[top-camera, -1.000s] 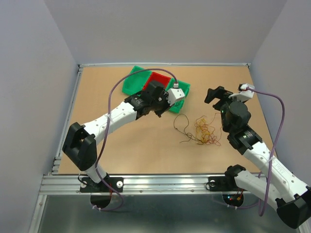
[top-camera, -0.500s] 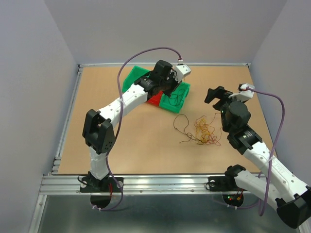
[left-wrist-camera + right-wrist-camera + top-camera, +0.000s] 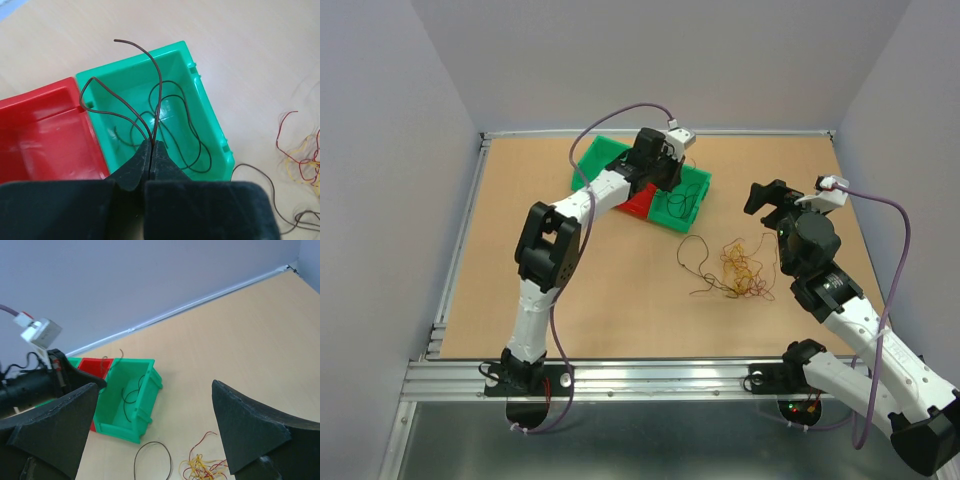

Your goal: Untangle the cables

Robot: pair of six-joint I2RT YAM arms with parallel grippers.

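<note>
Both arms are made of white tube parts with chunky black joints. The left arm (image 3: 532, 310) and the right arm (image 3: 855, 322) each have a long purple cable (image 3: 610, 125) that runs to a small white box (image 3: 680, 137) by the wrist. The left fingers (image 3: 134, 170) are black and pointy. The right fingers (image 3: 250, 425) are dark grey wedges. Tiny red and green lights (image 3: 798, 406) glow at the right arm's black base.

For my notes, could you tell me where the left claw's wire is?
In the left wrist view, the left claw pinches the wire over the green bin right of the red bin.
</note>
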